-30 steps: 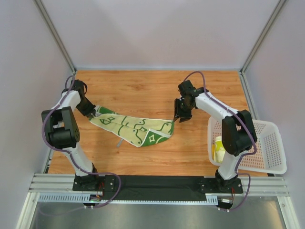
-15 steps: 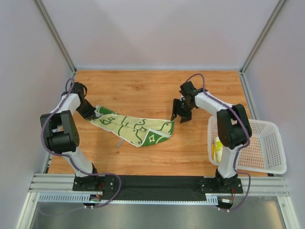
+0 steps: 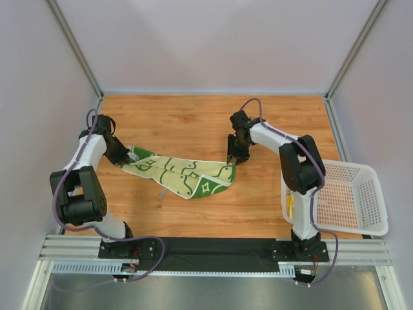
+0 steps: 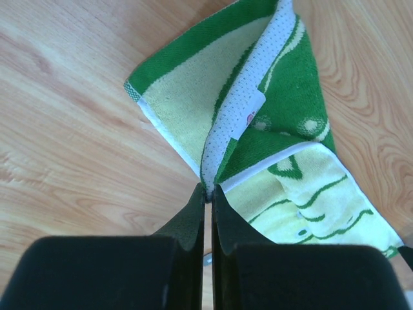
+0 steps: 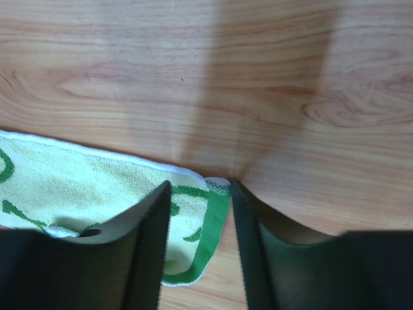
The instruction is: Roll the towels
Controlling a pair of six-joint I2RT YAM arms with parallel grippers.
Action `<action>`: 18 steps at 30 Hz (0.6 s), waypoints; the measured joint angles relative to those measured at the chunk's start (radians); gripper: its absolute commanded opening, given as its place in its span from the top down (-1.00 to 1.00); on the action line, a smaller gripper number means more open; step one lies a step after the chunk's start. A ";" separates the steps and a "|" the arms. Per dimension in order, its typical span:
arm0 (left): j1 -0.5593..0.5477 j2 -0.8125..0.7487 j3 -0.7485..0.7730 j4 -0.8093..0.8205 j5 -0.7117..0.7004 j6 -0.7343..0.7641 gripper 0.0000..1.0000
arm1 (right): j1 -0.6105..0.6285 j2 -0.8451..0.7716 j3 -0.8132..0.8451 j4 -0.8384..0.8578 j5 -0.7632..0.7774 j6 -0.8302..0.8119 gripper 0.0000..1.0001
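The towels (image 3: 181, 173) lie as one long strip across the table, pale yellow with green prints and a dark green part with cream prints at the near right. My left gripper (image 3: 127, 157) is shut on the strip's left end. In the left wrist view its fingertips (image 4: 208, 188) pinch the white hem where the cloth (image 4: 284, 116) bunches up. My right gripper (image 3: 233, 157) stands open at the strip's right corner. In the right wrist view its jaws (image 5: 200, 187) straddle the green-edged corner (image 5: 216, 213) on the wood, and the pale yellow cloth (image 5: 77, 174) runs off left.
A white perforated basket (image 3: 361, 206) sits at the right edge of the table beside the right arm's base, with a pale yellow item (image 3: 292, 205) against its left wall. Bare wood surrounds the strip, and grey walls enclose the table.
The left gripper has closed on the left end of the cloth. The right gripper has moved left and down onto the strip's right corner, jaws still apart.
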 measured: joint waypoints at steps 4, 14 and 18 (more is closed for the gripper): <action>0.000 -0.029 0.000 -0.006 0.000 0.014 1.00 | 0.013 0.014 0.014 0.001 0.019 0.010 0.53; 0.000 -0.036 0.000 -0.019 0.002 0.034 1.00 | 0.029 0.002 -0.012 0.032 0.030 0.022 0.99; 0.000 -0.089 0.000 -0.047 0.009 0.050 1.00 | 0.031 -0.038 -0.059 0.045 0.030 0.018 0.99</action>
